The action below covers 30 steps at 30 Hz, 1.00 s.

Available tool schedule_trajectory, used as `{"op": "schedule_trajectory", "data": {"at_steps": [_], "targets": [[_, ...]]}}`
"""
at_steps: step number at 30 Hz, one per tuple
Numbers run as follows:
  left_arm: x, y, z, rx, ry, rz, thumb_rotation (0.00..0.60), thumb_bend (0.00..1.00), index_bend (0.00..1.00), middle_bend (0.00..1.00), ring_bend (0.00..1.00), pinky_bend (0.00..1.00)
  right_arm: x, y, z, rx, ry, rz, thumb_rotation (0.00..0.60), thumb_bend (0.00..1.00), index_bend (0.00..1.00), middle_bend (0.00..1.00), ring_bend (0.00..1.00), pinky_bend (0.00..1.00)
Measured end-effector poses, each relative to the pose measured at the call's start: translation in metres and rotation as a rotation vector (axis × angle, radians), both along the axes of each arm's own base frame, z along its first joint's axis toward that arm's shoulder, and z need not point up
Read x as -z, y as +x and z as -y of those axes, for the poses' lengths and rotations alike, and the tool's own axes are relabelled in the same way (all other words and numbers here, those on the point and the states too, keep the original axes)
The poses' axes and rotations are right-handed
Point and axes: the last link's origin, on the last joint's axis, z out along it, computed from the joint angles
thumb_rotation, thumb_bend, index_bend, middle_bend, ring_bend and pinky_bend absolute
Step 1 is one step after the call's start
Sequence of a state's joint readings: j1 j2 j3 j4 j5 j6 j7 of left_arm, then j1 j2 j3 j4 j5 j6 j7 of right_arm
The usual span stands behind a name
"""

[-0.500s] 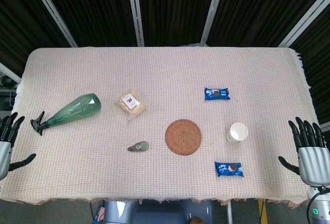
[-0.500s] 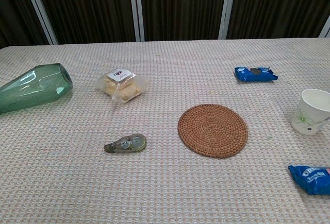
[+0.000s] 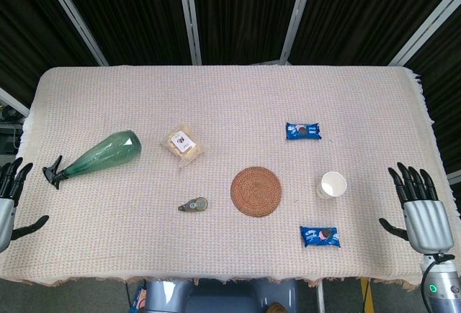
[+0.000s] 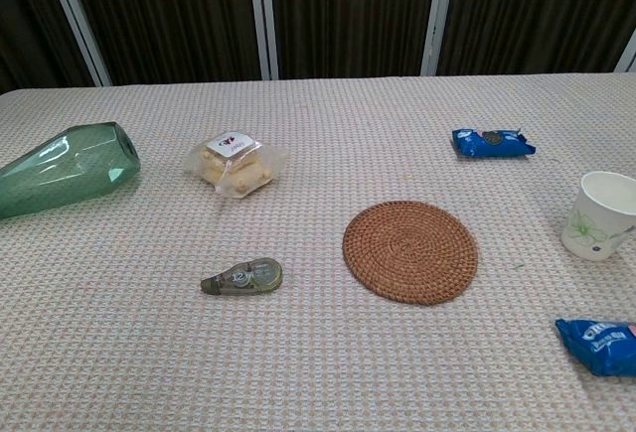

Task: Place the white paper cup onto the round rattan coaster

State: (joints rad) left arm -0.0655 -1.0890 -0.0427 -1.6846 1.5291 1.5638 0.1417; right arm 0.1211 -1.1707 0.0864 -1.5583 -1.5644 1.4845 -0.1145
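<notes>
The white paper cup [image 3: 332,185] stands upright on the cloth, to the right of the round rattan coaster [image 3: 256,191]; the chest view shows the cup [image 4: 600,215] and the coaster [image 4: 409,250] with a gap between them. My right hand [image 3: 419,211] hovers over the table's right edge, right of the cup, fingers spread and holding nothing. My left hand [image 3: 7,203] is at the far left edge, fingers apart and empty. Neither hand shows in the chest view.
A green glass bottle [image 3: 97,155] lies on its side at the left. A wrapped snack [image 3: 183,144], a tape dispenser [image 3: 194,204] and two blue cookie packs [image 3: 303,131] [image 3: 320,236] lie around the coaster.
My right hand has moved a little left and up, toward the cup. Nothing else has moved.
</notes>
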Motion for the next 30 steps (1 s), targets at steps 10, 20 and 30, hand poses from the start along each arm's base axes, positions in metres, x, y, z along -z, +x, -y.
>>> {"op": "schedule_trajectory", "data": {"at_steps": [10, 20, 30], "targets": [[0.001, -0.003, -0.005, -0.032, 0.02, -0.023, 0.6, 0.0, 0.0, 0.0, 0.0, 0.0, 0.035, 0.023, 0.054, 0.013, 0.301, -0.024, 0.6, 0.0, 0.0, 0.05, 0.06, 0.0], [0.002, -0.008, -0.009, -0.066, 0.032, -0.038, 0.6, 0.0, 0.0, 0.0, 0.0, 0.0, 0.068, 0.037, 0.09, 0.06, 0.421, -0.038, 0.6, 0.08, 0.02, 0.15, 0.18, 0.21], [0.002, -0.007, -0.008, -0.06, 0.032, -0.035, 0.6, 0.0, 0.0, 0.0, 0.0, 0.0, 0.076, 0.031, 0.102, 0.089, 0.415, -0.041, 0.6, 0.14, 0.17, 0.33, 0.32, 0.32]]}}
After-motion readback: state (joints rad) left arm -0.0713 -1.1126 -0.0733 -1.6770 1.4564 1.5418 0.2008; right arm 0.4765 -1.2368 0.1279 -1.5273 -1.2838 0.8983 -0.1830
